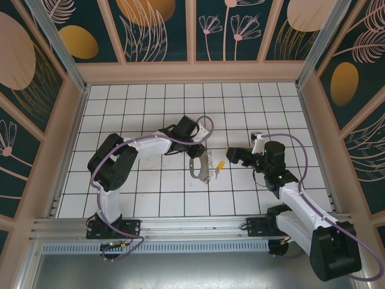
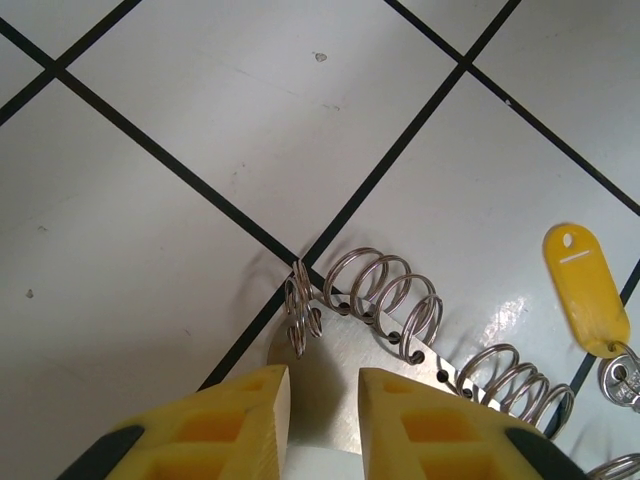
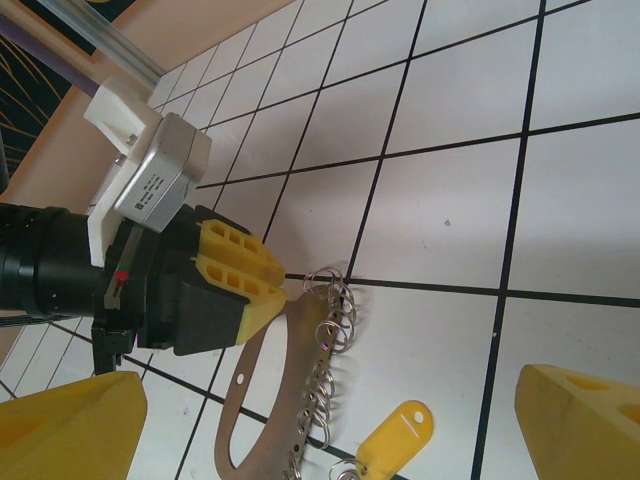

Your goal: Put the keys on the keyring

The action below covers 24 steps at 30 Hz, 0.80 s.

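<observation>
The keyring [image 1: 197,168] is a flat grey D-shaped metal loop lying on the white tiles, with several wire split rings [image 2: 385,295] along one edge. My left gripper [image 1: 199,152] is closing on its narrow top end [image 2: 325,345], one yellow pad [image 2: 240,425] on each side. In the right wrist view the same gripper shows at the keyring [image 3: 262,380]. A key with a yellow-orange head [image 1: 220,165] lies just right of the loop [image 2: 587,290] [image 3: 397,437], with a silvery piece [image 2: 620,380] at its lower end. My right gripper [image 1: 232,156] hovers beside it, open [image 3: 320,440].
White tiled floor [image 1: 156,108] with black grid lines, ringed by a wood-framed wall [image 1: 192,72] of dark patterned panels. Both arm bases sit on the metal rail [image 1: 192,226] at the near edge. Open tiles lie behind and to the left of the keyring.
</observation>
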Each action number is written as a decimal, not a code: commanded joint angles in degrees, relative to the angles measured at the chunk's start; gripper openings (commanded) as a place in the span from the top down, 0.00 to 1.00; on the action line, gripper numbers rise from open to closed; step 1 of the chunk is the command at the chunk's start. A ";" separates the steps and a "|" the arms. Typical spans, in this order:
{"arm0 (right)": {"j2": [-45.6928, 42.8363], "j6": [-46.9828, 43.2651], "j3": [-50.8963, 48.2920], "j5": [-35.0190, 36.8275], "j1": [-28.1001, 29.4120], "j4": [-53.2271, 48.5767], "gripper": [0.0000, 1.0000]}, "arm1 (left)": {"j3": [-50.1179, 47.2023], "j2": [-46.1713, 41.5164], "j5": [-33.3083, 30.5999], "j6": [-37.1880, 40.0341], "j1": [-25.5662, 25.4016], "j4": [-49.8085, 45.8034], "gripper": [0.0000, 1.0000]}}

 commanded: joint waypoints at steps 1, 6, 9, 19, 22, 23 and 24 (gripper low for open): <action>-0.89 -1.40 1.08 0.62 0.29 -0.34 0.05 | 0.32 0.36 0.22 1.33 -0.38 0.68 0.77; -1.32 -1.63 1.23 0.74 0.29 -0.83 0.05 | 1.59 2.00 -0.54 1.96 -0.36 0.17 0.82; -1.33 -2.11 1.46 0.81 0.28 -1.04 0.05 | 2.22 2.56 0.21 2.21 -0.34 -0.16 0.82; -1.32 -2.42 2.00 0.67 0.28 -1.35 0.05 | 3.09 3.78 -0.72 3.00 -0.38 -0.16 0.84; -1.81 -2.53 2.00 0.84 0.28 -1.50 0.05 | 3.36 4.14 -0.67 3.14 -0.36 0.13 0.84; -2.00 -2.55 1.92 0.93 0.28 -1.55 0.05 | 3.45 4.21 -0.66 3.13 -0.36 0.10 0.84; -2.04 -2.68 1.93 0.93 0.28 -1.56 0.05 | 3.62 4.39 -0.69 3.17 -0.38 0.14 0.85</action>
